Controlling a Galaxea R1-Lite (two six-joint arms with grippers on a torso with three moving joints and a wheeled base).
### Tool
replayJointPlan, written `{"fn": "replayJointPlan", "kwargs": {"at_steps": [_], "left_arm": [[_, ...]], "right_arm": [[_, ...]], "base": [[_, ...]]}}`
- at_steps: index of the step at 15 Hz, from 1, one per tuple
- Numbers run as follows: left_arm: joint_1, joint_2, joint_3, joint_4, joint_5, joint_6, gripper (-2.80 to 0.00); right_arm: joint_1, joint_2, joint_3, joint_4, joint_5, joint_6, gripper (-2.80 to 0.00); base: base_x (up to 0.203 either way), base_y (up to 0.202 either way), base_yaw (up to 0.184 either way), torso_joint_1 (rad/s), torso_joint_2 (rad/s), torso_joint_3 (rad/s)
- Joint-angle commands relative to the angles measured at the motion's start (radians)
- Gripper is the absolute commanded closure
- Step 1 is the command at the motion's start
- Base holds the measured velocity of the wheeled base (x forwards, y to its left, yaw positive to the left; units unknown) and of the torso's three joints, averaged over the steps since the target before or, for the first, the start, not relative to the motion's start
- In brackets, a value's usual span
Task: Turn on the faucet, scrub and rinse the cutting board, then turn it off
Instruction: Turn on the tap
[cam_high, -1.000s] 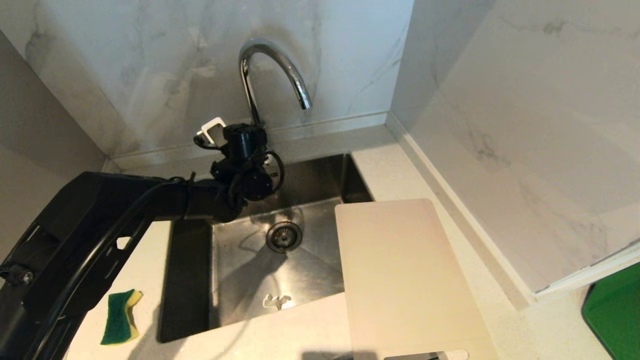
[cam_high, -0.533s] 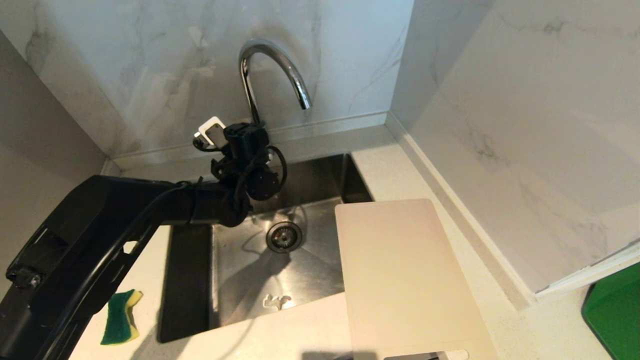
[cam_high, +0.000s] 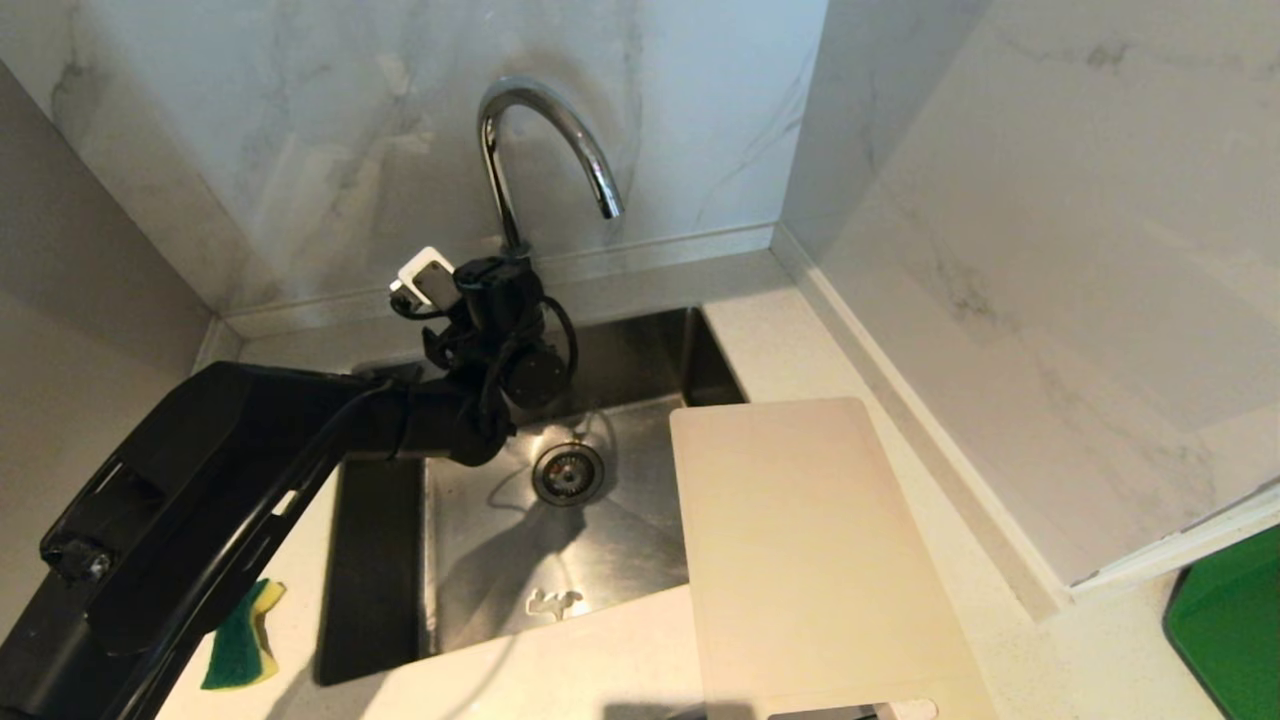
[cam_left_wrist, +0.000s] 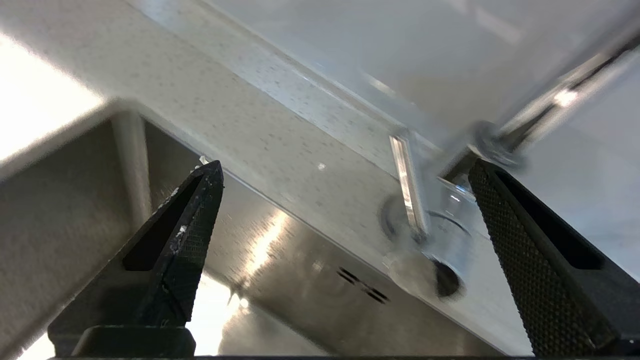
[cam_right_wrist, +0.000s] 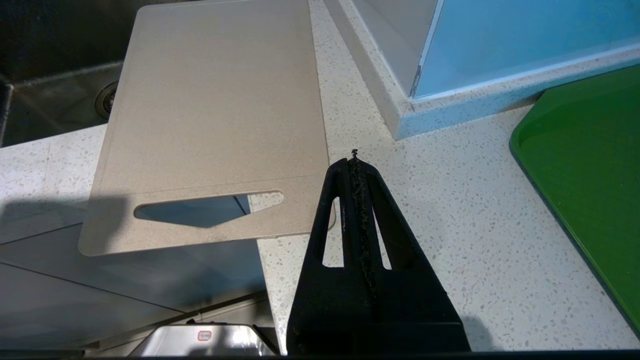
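Left gripper (cam_left_wrist: 345, 170) nearer the faucet (cam_high: 540, 150), jaws wide.

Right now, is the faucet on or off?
Off: no stream falls from the faucet spout into the sink. The left gripper, fingers open, frames its lever.

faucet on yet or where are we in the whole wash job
Nothing looks done: no water leaves the faucet spout. In hand: the open left gripper is at the faucet base, the thin lever between its fingers but not gripped. Left: turning on, scrubbing and rinsing the cutting board, which bridges sink and counter, sponge untouched, then shutting off. The right gripper is shut, idle.
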Motion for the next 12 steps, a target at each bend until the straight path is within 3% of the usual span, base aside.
{"fn": "replayJointPlan", "kwargs": {"at_steps": [1,6,12], "left_arm": [[-0.001,0.006,0.000,-0.012,0.032,-0.016,-2.80],[-0.001,0.010,0.000,-0.013,0.044,-0.031,-2.80],[0.044,0.039,-0.009,-0.013,-0.003,-0.034,-2.80]], "right_arm": [[0.000,0.001,0.000,0.000,0.000,0.000,0.00],[0.000,0.000,0.000,0.000,-0.001,0.000,0.00],[0.000,0.001,0.000,0.000,0.000,0.000,0.00]], "base": [[0.000,0.000,0.000,0.000,0.00,0.000],[0.000,0.000,0.000,0.000,0.00,0.000],[0.000,0.000,0.000,0.000,0.00,0.000]]}}
